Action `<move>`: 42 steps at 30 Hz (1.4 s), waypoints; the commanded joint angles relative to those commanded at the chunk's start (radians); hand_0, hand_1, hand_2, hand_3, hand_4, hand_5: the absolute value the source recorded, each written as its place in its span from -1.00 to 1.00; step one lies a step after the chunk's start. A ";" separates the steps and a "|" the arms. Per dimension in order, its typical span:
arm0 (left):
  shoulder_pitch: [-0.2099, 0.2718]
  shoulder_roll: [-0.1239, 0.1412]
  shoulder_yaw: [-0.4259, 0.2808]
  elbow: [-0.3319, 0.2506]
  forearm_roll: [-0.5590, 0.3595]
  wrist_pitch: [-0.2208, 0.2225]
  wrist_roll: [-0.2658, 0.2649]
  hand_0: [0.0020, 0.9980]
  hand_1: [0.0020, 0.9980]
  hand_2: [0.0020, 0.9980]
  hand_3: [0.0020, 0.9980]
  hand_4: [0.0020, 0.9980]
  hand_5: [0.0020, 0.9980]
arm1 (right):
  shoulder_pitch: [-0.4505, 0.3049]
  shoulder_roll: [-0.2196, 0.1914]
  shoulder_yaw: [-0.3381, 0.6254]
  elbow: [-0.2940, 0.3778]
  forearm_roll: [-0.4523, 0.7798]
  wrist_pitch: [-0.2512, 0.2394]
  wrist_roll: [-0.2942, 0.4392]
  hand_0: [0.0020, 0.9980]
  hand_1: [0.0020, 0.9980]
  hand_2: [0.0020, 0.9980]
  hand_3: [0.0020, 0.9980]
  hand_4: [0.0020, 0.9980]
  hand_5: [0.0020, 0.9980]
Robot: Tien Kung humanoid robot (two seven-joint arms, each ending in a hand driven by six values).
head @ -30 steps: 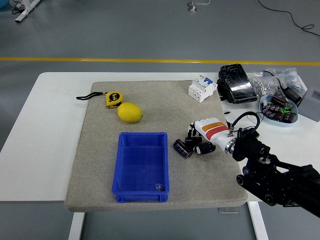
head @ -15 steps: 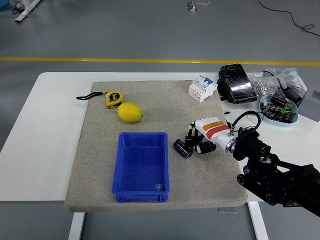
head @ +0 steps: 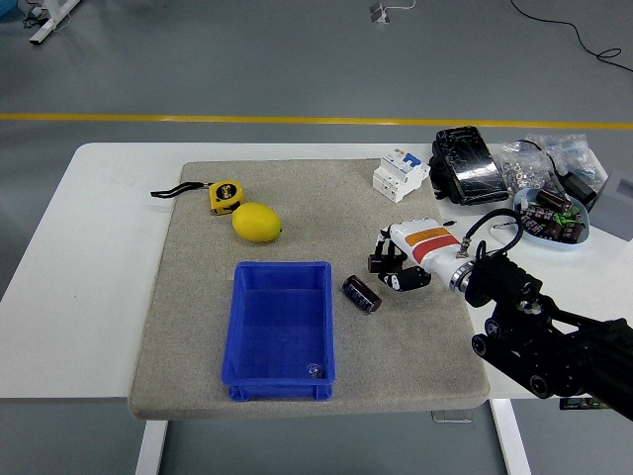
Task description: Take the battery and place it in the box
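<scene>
Battery (head: pixel 361 294) on the mat, just right of the blue box (head: pixel 281 330).
Likely stiff, smooth, prone to rolling; grip across its barrel. Right hand (head: pixel 404 263), just beside it, has fingers curled, apparently holding a small dark cylinder.

Count on table: one battery (head: pixel 361 294), dark cylinder, on the mat; one blue box (head: pixel 281 330); one lemon (head: pixel 257 222); one yellow tape measure (head: pixel 225 196); one white circuit breaker (head: pixel 400 175); one black pouch (head: pixel 465 165); one bowl (head: pixel 579 240) of dark cylinders, number not countable; one robot hand (head: pixel 404 260) in view.
</scene>
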State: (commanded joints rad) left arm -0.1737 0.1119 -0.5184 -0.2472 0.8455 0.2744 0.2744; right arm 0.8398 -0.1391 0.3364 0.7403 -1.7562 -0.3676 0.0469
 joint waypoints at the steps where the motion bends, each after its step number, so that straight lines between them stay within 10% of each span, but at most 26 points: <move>1: 0.001 0.000 -0.001 0.000 0.001 0.000 0.000 0.08 0.07 0.24 0.17 0.27 0.21 | 0.002 0.001 0.014 0.008 -0.006 -0.001 -0.002 -0.64 -0.29 -0.12 -0.07 0.41 -0.56; 22: 0.005 0.005 -0.013 0.002 0.022 -0.002 0.005 0.08 0.05 0.24 0.17 0.27 0.21 | 0.023 0.026 0.033 0.382 -0.223 0.074 -0.098 -0.63 -0.29 -0.11 -0.06 0.43 -0.57; 24: 0.006 0.006 -0.014 0.002 0.023 -0.002 0.005 0.08 0.05 0.24 0.17 0.27 0.21 | 0.028 0.030 0.016 0.391 -0.230 0.095 -0.101 -0.58 -0.23 -0.02 0.06 0.78 -0.36; 29: 0.007 0.008 -0.015 0.002 0.025 -0.003 0.005 0.08 0.05 0.24 0.17 0.27 0.21 | 0.034 0.034 -0.012 0.389 -0.229 0.140 -0.108 -0.58 -0.23 -0.02 0.06 0.78 -0.36; 30: 0.008 0.008 -0.015 0.002 0.025 -0.003 0.005 0.08 0.04 0.24 0.17 0.27 0.21 | 0.033 0.034 -0.012 0.387 -0.230 0.148 -0.110 -0.53 -0.16 0.12 0.36 0.96 -0.23; 42: 0.015 0.009 -0.025 0.001 0.042 -0.008 0.012 0.07 0.04 0.24 0.17 0.27 0.21 | 0.023 0.030 0.000 0.374 -0.200 0.168 -0.110 -0.49 -0.10 0.26 0.65 1.00 -0.09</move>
State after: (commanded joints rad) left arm -0.1589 0.1211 -0.5436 -0.2463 0.8878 0.2666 0.2864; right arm 0.8632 -0.1095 0.3362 1.1145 -1.9565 -0.1998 -0.0634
